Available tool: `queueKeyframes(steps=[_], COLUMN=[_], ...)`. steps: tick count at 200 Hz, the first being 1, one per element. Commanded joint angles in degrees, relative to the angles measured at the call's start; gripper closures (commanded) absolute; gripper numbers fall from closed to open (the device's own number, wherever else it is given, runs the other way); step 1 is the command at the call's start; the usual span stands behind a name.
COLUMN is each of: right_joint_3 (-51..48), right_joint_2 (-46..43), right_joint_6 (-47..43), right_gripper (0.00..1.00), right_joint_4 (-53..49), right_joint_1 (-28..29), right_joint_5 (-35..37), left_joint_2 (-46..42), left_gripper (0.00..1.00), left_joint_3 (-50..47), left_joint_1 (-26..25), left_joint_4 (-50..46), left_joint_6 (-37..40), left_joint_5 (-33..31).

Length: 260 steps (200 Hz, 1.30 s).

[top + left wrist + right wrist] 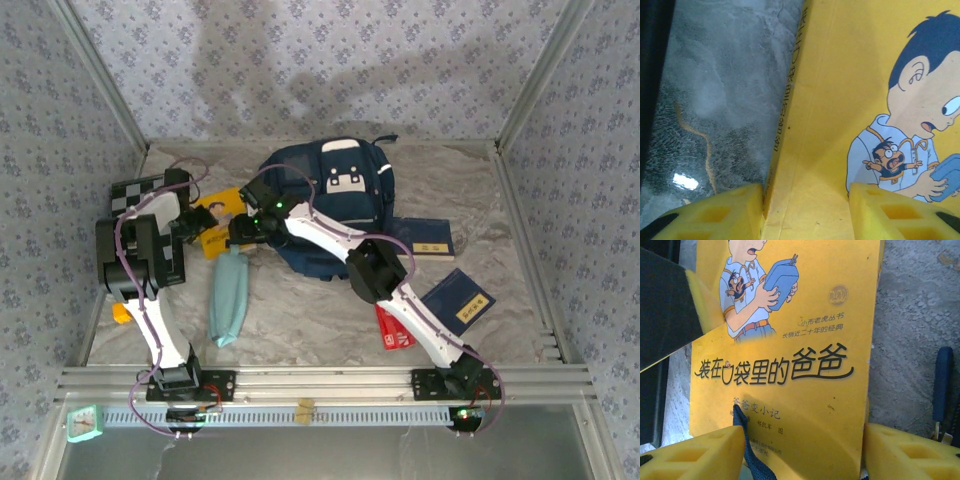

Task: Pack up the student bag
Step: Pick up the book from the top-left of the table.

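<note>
The student bag (335, 195), a navy backpack with a white buckled panel, lies at the back centre of the table. A yellow cartoon book (222, 204) sits just left of it, between my two grippers. My left gripper (197, 228) (806, 200) is open. Its left pad (725, 215) stands against the book's (840, 100) spine and its right pad (895, 215) over the cover. My right gripper (240, 232) (805, 440) is open over the lower end of the book (790, 340), its right pad (910, 455) at the book's edge. A blue bag strap (752, 460) crosses the cover.
A pale teal pouch (228, 295) lies in front of the yellow book. Two flat navy books (425, 238) (460, 300) and a red item (393, 328) lie right of the bag. A checkered board (140, 190) is at the far left. Metal rails and patterned walls ring the table.
</note>
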Motion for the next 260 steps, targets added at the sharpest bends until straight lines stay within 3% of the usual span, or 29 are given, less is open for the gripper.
queueKeyframes(steps=[1, 67, 193, 260], right_joint_3=[0.2, -2.4, 0.2, 0.4], right_joint_2=[-3.6, -5.5, 1.5, -0.7], right_joint_6=[-0.7, 1.4, 8.6, 5.4], right_gripper=[0.38, 0.42, 0.55, 0.88], right_joint_4=[0.3, 5.5, 6.9, 7.1], right_joint_1=[0.9, 0.1, -1.0, -0.5], right_joint_5=[-5.5, -12.9, -13.9, -11.9], left_joint_2=[1.3, 1.9, 1.7, 1.1], left_gripper=[0.53, 0.54, 0.56, 0.57], left_joint_3=[0.4, 0.1, -2.1, -1.1], left_joint_1=[0.1, 0.1, -0.1, -1.1], left_joint_4=[-1.1, -0.8, 1.8, 1.1], left_joint_6=[0.5, 0.1, -1.6, -1.3], left_joint_5=[-0.4, -0.7, 3.4, 2.8])
